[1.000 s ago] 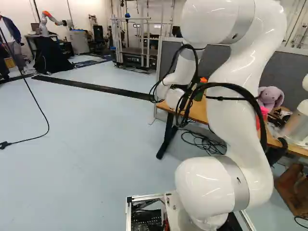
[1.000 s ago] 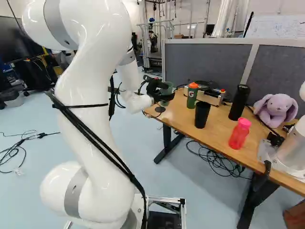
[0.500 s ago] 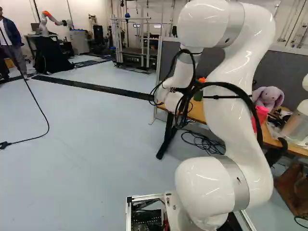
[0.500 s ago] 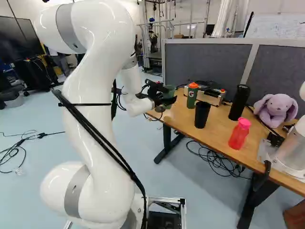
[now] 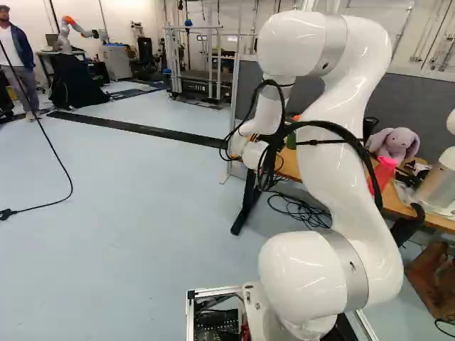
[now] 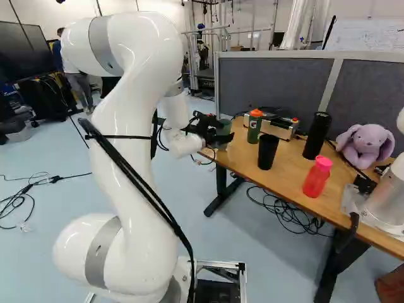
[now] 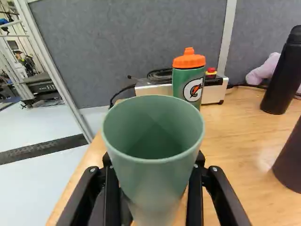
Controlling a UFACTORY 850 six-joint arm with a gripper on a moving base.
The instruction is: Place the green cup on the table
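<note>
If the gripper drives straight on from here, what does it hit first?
Probably the orange-capped green bottle, ahead and slightly off to one side; the held green cup would touch it first, though depth is unclear.

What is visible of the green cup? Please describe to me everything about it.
The green cup is pale green and plain, probably plastic, with a smooth wall, a round open rim and a body narrowing downward. No handle shows, and nothing is seen inside. It stands roughly upright, mouth up, gripped from two sides by the end effector, at the end of the table. Whether its base touches the wood cannot be told.
</note>
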